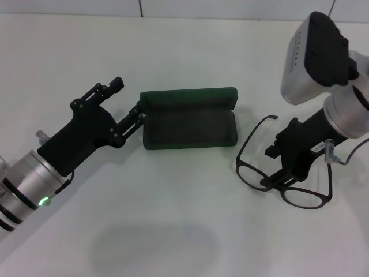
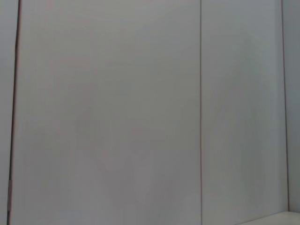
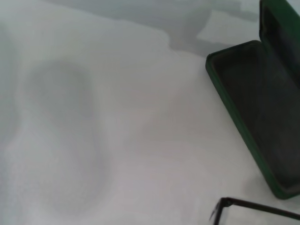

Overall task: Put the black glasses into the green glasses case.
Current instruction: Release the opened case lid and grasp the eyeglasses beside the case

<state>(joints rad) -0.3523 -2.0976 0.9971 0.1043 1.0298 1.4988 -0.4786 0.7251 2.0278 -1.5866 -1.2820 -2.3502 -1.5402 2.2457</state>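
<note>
The right gripper (image 1: pixel 275 180) hovers over the black glasses (image 1: pixel 302 196) on the white table (image 1: pixel 173 219), beside the open green glasses case (image 1: pixel 189 128).

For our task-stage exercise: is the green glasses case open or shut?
Open. The green glasses case has its lid raised behind the tray, and the dark lining is exposed and empty; the black glasses lie outside it.

We seem to be in a lab or robot test room: a plain white table (image 1: pixel 173 219) carries only a few items, and behind it we see a bare, pale panelled wall (image 2: pixel 108 112) with thin vertical seams.
</note>
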